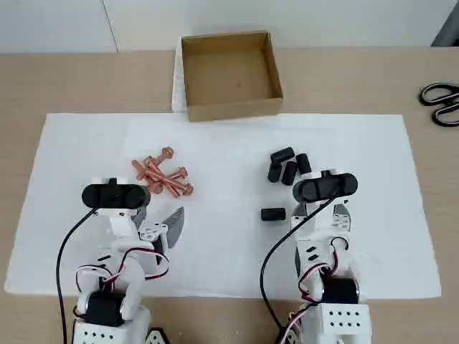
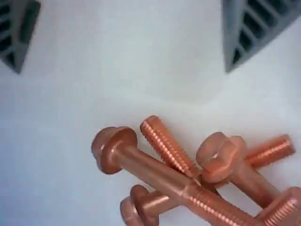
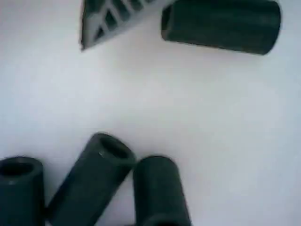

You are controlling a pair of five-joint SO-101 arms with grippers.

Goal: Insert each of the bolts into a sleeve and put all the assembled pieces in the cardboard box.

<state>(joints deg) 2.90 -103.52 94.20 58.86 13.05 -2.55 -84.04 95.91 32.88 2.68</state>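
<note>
Wood table (image 1: 72, 79), with a white sheet (image 1: 215, 265) covering the work area. The left gripper (image 2: 122, 70) is hanging spread wide just short of the bolts (image 2: 155, 170) and gripping nothing. The bolts are lying in a loose copper pile on the sheet's left half, crossing and touching each other. The right gripper (image 1: 331, 215) is sitting low beside a lone sleeve (image 3: 221, 23). I can't tell whether it's spread or pressed together, and nothing is showing in it. Four more sleeves (image 1: 287, 166) are lying bunched just beyond it, toward the box (image 1: 233, 109). The box is standing at the sheet's far edge, open and holding nothing. My read on progress: nothing is done. No bolt is sitting in a sleeve, so every pairing and every drop-off is left.
</note>
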